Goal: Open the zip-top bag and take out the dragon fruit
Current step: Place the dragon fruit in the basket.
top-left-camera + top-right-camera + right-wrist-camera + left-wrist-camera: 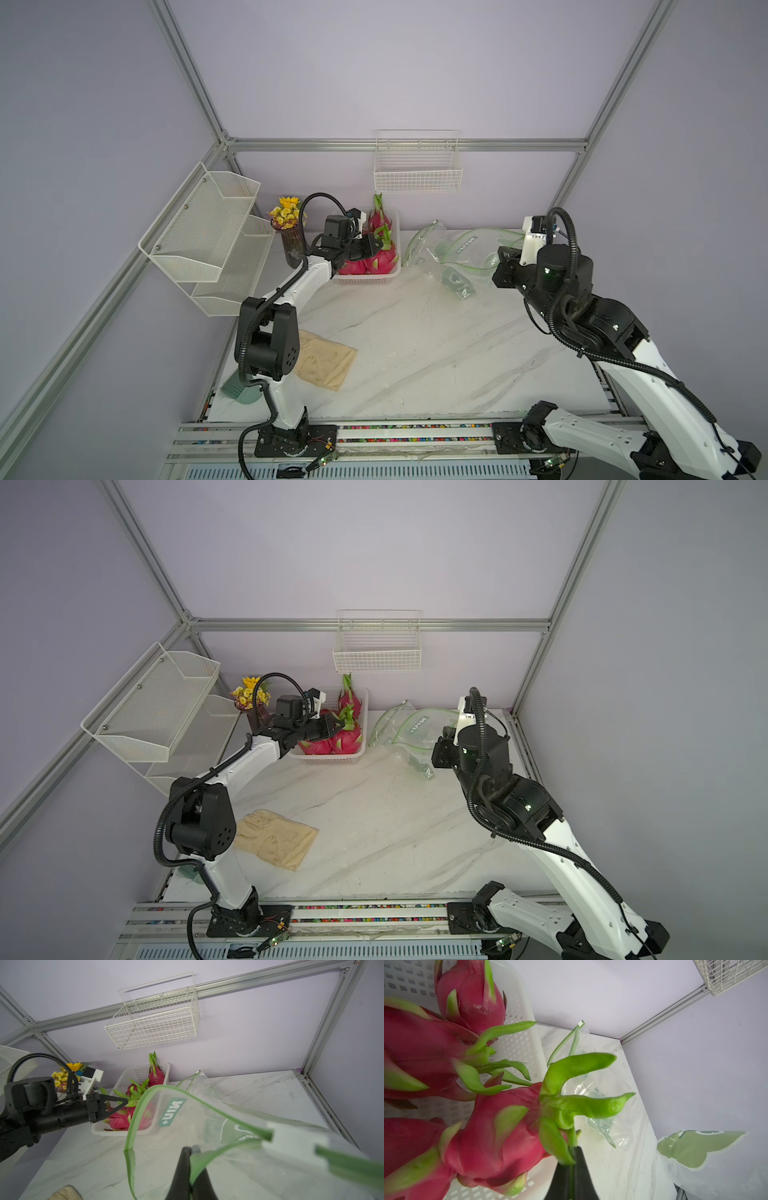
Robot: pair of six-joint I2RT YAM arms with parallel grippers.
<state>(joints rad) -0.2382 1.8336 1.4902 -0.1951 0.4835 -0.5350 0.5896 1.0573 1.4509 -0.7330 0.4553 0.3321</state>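
Observation:
Several magenta dragon fruits with green scales lie in a white perforated basket (365,279) at the back of the table. One of them stands upright (379,216). My left gripper (574,1150) is shut on a green leafy scale of the nearest dragon fruit (500,1138), at the basket's right corner; I cannot tell whether that fruit rests on the others. The clear zip-top bag (465,253) with its green zip edge lies open to the right of the basket. My right gripper (191,1150) is shut on the bag's green zip strip (220,1148) and holds the mouth up.
A white wire basket (417,174) hangs on the back wall. Two mesh shelves (208,232) jut from the left wall. A dark vase of yellow flowers (291,232) stands left of the fruit basket. A beige glove (324,365) lies near the left arm's base.

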